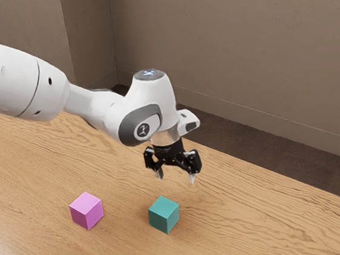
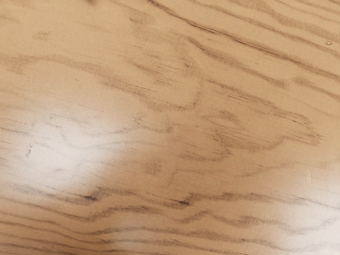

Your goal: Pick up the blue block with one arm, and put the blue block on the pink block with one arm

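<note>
From the exterior view's left, at about 9 o'clock, the arm (image 1: 69, 102) reaches in over the tabletop (image 1: 268, 235) and bends its wrist downward. The pink block (image 1: 86, 210) comes next, resting flat on the wood with its top face bare, which suits it as the base for stacking. At roughly 3 o'clock from it, near but apart, sits the blue block (image 1: 164, 214), teal in this render, also flat on the tabletop and untouched. The claw (image 1: 176, 177) hangs at about 12 o'clock from the blue block, a shade toward 1, pointing down with its fingers apart and nothing between them. I judge the spread is there so the fingers can pass either side of the block on a descent. The wrist view looks onto the tabletop's bare grain, so the hand seems not quite centred over the block. The pick-up is not yet begun, and the next move calls for lining up and lowering.
</note>
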